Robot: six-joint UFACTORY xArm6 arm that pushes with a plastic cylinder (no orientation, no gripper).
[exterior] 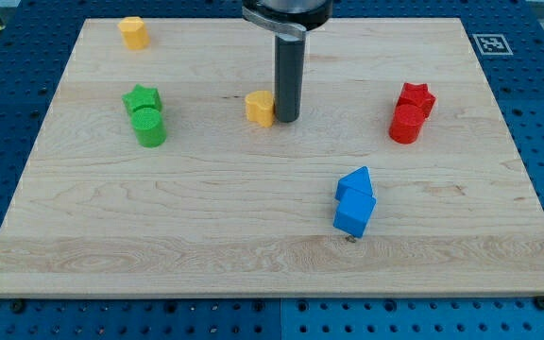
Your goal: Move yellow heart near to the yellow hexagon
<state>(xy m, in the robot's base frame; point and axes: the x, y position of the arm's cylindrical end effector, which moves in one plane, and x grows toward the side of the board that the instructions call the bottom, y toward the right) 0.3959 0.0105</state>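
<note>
Rod stood vertical, coming down from view's top centre; my tip (286,120) sat on the board (253,246), touching the right side of the heart (260,108). No gripper on this arm, just the rod, so nothing to open or close. Heart was approx mid-board, upper half. Hexagon (134,32) lay well apart, near top-left corner. Green, red, blue blocks elsewhere.
</note>
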